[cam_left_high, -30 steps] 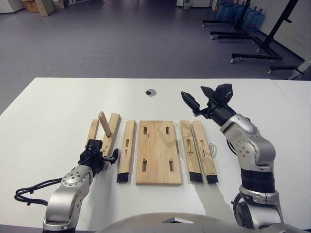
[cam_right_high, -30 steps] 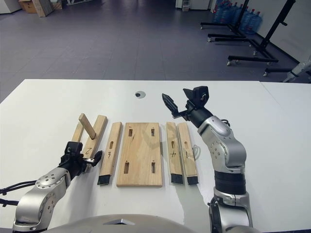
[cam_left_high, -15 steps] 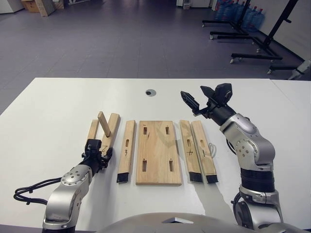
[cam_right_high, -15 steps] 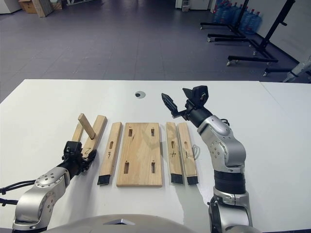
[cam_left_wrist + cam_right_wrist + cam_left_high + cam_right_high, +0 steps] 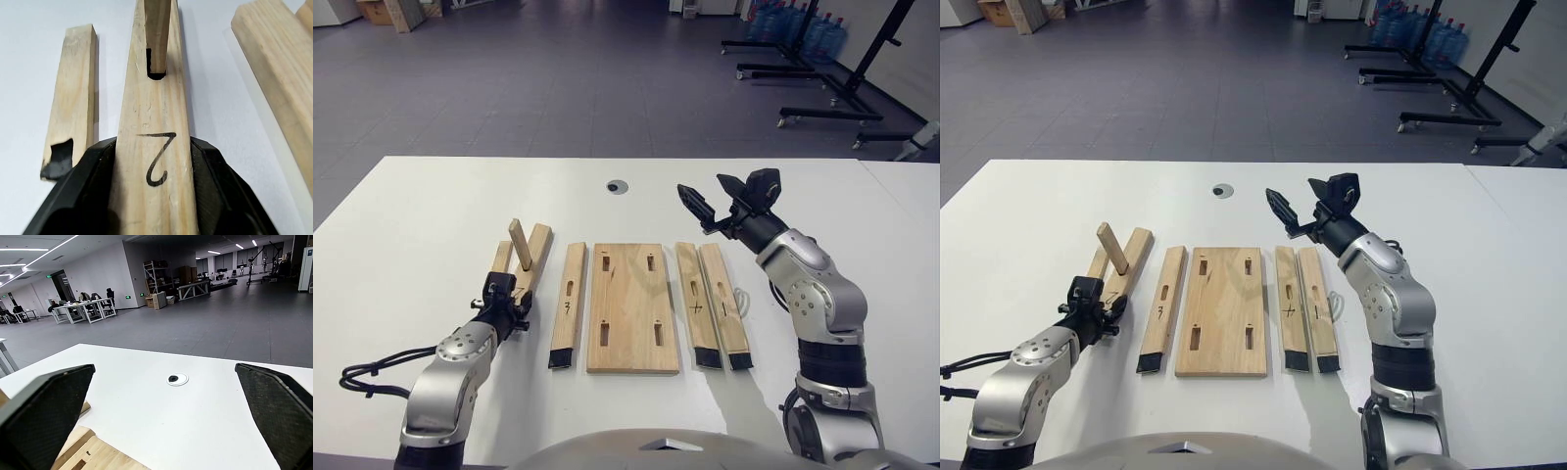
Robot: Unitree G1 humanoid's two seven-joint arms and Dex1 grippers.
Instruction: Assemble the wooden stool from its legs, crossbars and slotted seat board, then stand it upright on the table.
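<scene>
The slotted seat board (image 5: pixel 631 305) lies flat mid-table. Left of it lies leg 3 (image 5: pixel 569 299), then leg 2 (image 5: pixel 154 122) with a short crossbar (image 5: pixel 520 245) standing in its slot. A loose short crossbar (image 5: pixel 73 93) lies beside that leg on the table. My left gripper (image 5: pixel 502 305) is shut on the near end of leg 2, its fingers (image 5: pixel 93 181) pressing both sides. Two more legs (image 5: pixel 695 299) (image 5: pixel 722 299) lie right of the board. My right gripper (image 5: pixel 701 184) hangs open above the table beyond their far ends, holding nothing.
A round cable hole (image 5: pixel 618 186) sits in the white table (image 5: pixel 431 196) behind the parts. A black cable (image 5: pixel 372 377) trails from my left arm near the front edge. A thin white cord (image 5: pixel 742 299) lies beside the rightmost leg.
My left gripper was open beside leg 2; it has slid to the leg's near end and shut on it. The leg and its crossbar have shifted slightly left. The right arm is unchanged.
</scene>
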